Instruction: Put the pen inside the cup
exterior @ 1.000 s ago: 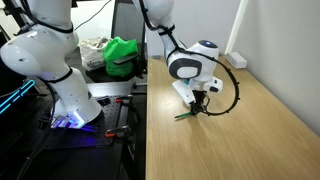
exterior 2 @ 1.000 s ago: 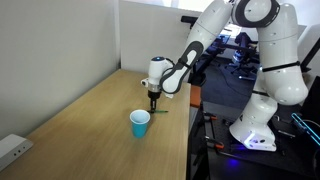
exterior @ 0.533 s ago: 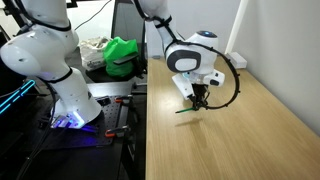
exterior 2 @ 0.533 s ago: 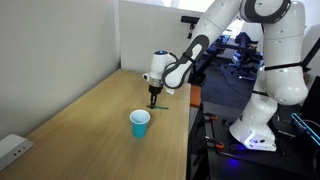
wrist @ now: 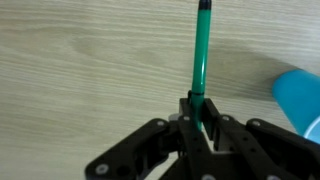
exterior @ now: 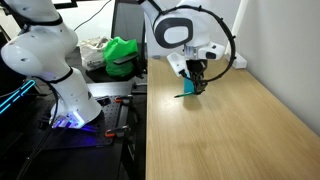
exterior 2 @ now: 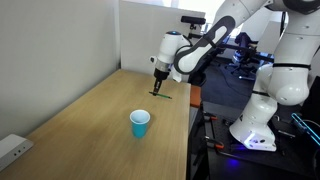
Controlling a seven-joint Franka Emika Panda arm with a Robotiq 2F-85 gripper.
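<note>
My gripper (exterior: 197, 84) is shut on the dark green pen (exterior: 189, 91) and holds it in the air above the wooden table; the pen hangs tilted from the fingers. It shows in an exterior view (exterior 2: 160, 90) too, with the gripper (exterior 2: 158, 76) above it. In the wrist view the pen (wrist: 201, 60) sticks out between the shut fingers (wrist: 198, 112). The light-blue cup (exterior 2: 140, 123) stands upright on the table, nearer the camera than the gripper and apart from it. Its edge shows at the right of the wrist view (wrist: 300, 98).
The wooden table (exterior: 230, 130) has a wall along one side (exterior 2: 60, 50). A white power strip (exterior 2: 12, 150) lies at the table's near corner. A green object (exterior: 122, 55) and my own white robot arm (exterior: 45, 55) stand beside the table.
The gripper has risen from the table with the pen in it; the pen has left the surface. The cup has not moved.
</note>
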